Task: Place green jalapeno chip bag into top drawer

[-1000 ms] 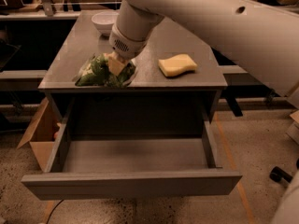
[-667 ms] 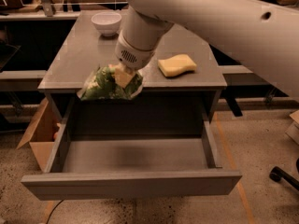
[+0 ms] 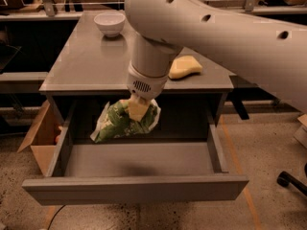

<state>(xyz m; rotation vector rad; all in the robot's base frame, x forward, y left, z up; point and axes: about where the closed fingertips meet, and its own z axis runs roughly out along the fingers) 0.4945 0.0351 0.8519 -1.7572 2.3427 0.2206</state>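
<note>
The gripper (image 3: 137, 109) hangs from the wrist of the big white arm (image 3: 225, 30), just in front of the table's front edge and above the back part of the open top drawer (image 3: 144, 163). Its pale yellowish fingers (image 3: 138, 110) are pinched onto the green jalapeno chip bag (image 3: 116, 124), holding it by its upper middle. The bag is a small crinkled packet, mottled green across its face with a white edge along its left side; the foil is creased and puckered where the fingers bite in. It hangs tilted, with most of its body spreading from the gripper toward 8 o'clock and a shorter lobe toward 4 o'clock. It is in the air, clear of the drawer's grey floor, in the left-of-centre part of the opening, with the dark recess under the table top behind it. The drawer is pulled well out, wide and shallow, with its plain flat front panel nearest the camera at 6 o'clock from the gripper. At 12 o'clock lies the grey table (image 3: 88, 63). On it a yellow sponge (image 3: 185, 67) sits at about 1 o'clock from the gripper near the front edge, and a white bowl (image 3: 110, 23) stands at 11 o'clock toward the back. A cardboard box (image 3: 39, 140) stands on the floor at 9 o'clock, beside the drawer's left wall.
</note>
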